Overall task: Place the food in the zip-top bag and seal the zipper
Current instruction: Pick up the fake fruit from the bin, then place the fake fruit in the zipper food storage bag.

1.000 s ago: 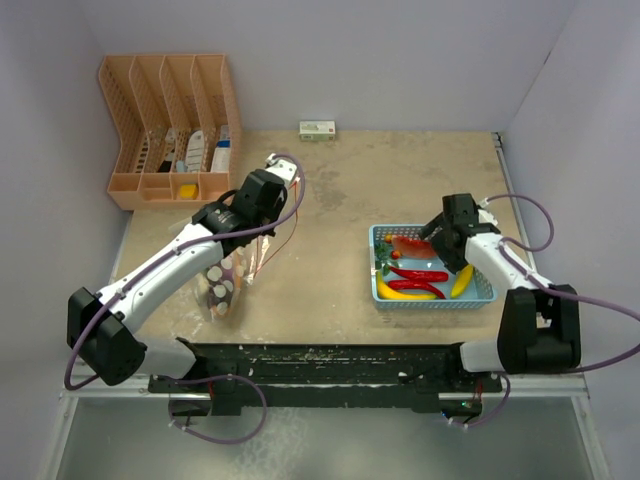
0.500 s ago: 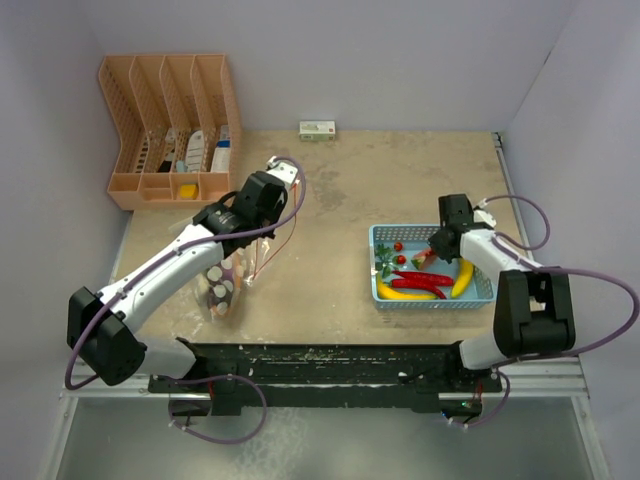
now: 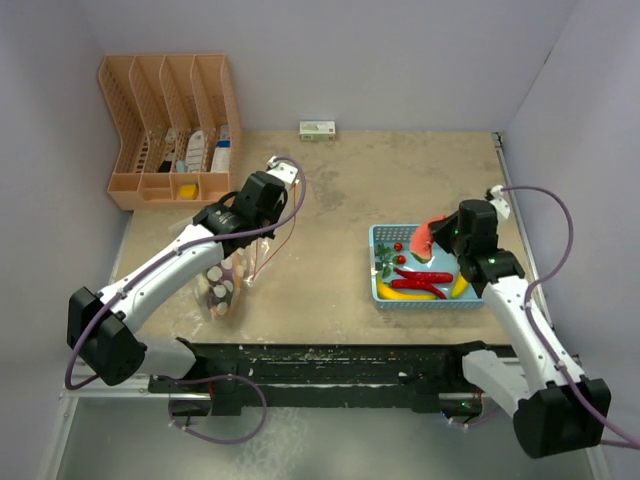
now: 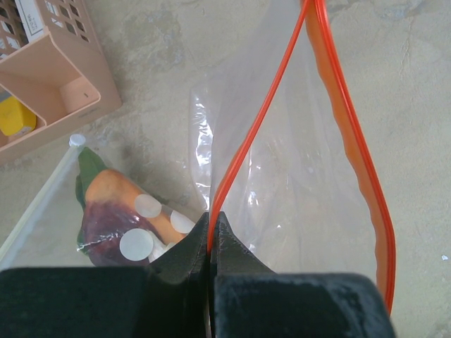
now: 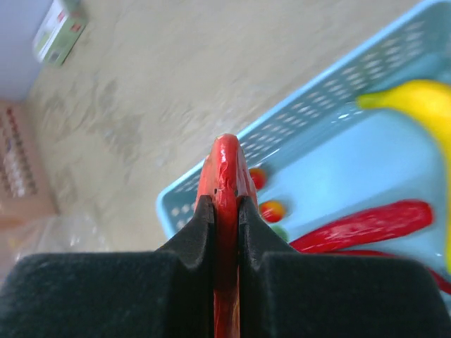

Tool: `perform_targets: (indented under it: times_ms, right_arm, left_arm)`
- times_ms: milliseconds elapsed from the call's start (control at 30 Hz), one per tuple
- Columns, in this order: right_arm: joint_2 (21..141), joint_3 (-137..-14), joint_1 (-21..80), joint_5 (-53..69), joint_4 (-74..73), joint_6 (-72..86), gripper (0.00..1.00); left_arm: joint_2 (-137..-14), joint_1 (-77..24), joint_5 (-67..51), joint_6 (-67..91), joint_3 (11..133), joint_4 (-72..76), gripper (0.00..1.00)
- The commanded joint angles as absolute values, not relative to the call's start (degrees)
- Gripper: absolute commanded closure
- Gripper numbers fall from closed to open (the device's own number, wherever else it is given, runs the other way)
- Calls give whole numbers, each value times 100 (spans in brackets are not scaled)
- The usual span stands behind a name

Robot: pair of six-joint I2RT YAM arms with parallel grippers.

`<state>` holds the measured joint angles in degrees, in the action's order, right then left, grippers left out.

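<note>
Red chunk [image 5: 225, 169] clamped between right fingers [image 5: 189, 243]; left fingers [image 4: 184, 255] pinch zipper [image 4: 325, 63].

From above, the light is soft and even, with no single hard source. The table [image 3: 330, 200] is lit flat, and my arms cast only faint, fuzzy shadows on it. The walls lean outwards at that view's edges. My left camera is bright and crisp on the zipper [image 4: 325, 56], with pale glints on the bag [image 4: 296, 176]. My left fingers [image 4: 190, 246], nearest the lens, are dark and unfocused. My right camera is soft throughout: the basket [image 5: 310, 120], banana [image 5: 416, 105] and far box [image 5: 62, 21] smear, and a white sheen runs along the red piece [image 5: 225, 176].
</note>
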<state>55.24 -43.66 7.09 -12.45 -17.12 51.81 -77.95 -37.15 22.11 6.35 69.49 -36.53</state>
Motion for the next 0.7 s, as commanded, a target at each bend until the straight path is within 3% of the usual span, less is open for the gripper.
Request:
perform_targets:
  times_ms: [0, 233, 667]
  right_arm:
    - [5537, -4715, 1928, -711, -1259, 4968, 100]
    - [6028, -4800, 3433, -4, 1218, 5067, 100]
    - [7485, -5165, 4024, 814, 4153, 6096, 100]
  left_arm:
    - [-7590, -3685, 2210, 608, 6952, -3569, 100]
    - [-7569, -3691, 1853, 743, 6900, -3447, 100]
    - [-7556, -3686, 1591, 814, 6865, -3203, 100]
